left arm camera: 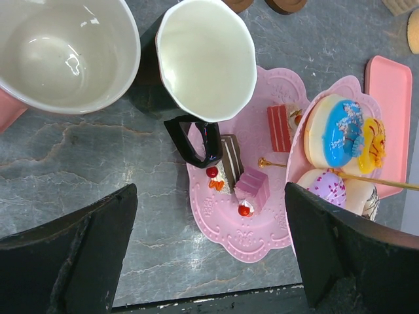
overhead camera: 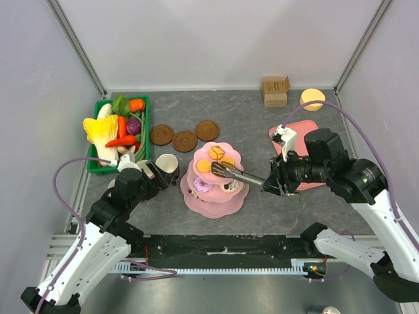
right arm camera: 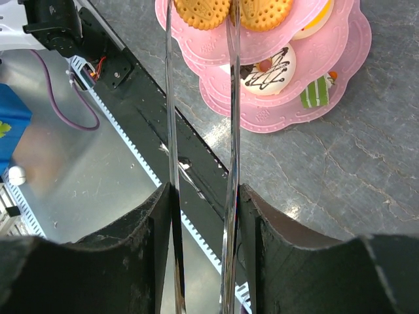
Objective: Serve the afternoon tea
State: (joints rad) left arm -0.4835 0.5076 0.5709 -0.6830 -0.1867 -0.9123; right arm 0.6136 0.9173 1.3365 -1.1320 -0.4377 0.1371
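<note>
- The left pincer (overhead camera: 146, 171) hangs wide open and empty over the mugs (left arm camera: 206, 59), just beside the stand; it is best held clear of their rims.
- The pink tiered stand (overhead camera: 196, 203) sits mid-tabletop (overhead camera: 262, 118), loaded with cakes and donuts.
- The right pincer (right arm camera: 203, 209) grips the tongs (overhead camera: 245, 176), whose tips straddle a biscuit (right arm camera: 200, 13) on the top tier. Ease the squeeze slowly, then lift straight up.
</note>
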